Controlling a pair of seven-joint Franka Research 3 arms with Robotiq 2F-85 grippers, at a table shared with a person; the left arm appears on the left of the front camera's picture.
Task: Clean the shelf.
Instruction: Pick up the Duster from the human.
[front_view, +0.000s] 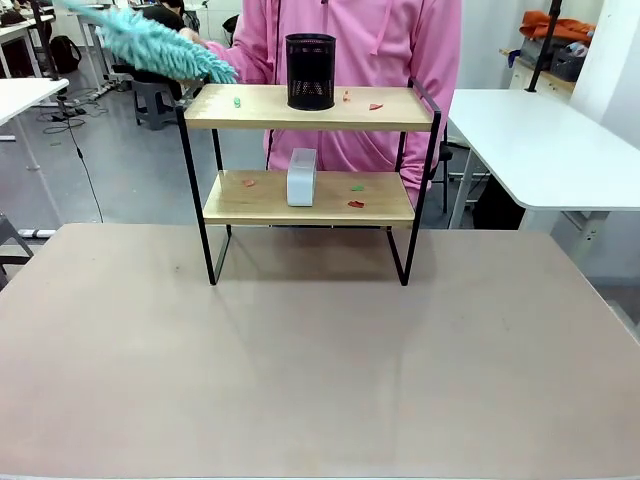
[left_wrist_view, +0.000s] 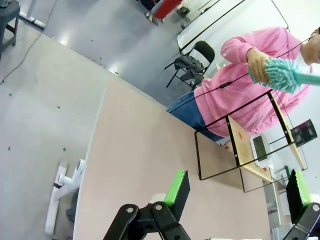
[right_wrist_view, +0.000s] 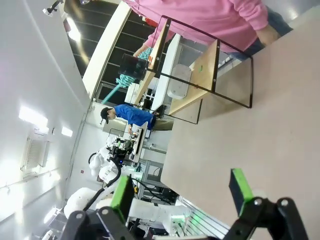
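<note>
At the table's (front_view: 320, 370) far side stands the shelf (front_view: 310, 107), with a person in pink behind it. My left gripper (left_wrist_view: 239, 200) is spread wide, holding nothing. A teal duster (front_view: 160, 45) in the person's hand (left_wrist_view: 259, 62) reaches the top board's left end. A black mesh cup (front_view: 311, 71) stands there, a white box (front_view: 302, 177) sits below, and coloured scraps (front_view: 356, 204) lie on both boards. My right gripper (right_wrist_view: 181, 195) gapes too, empty.

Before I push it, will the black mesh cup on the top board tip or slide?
The cup is open mesh, so probably light and easy to slide. It stands taller than wide, so a high push may tip it.
</note>
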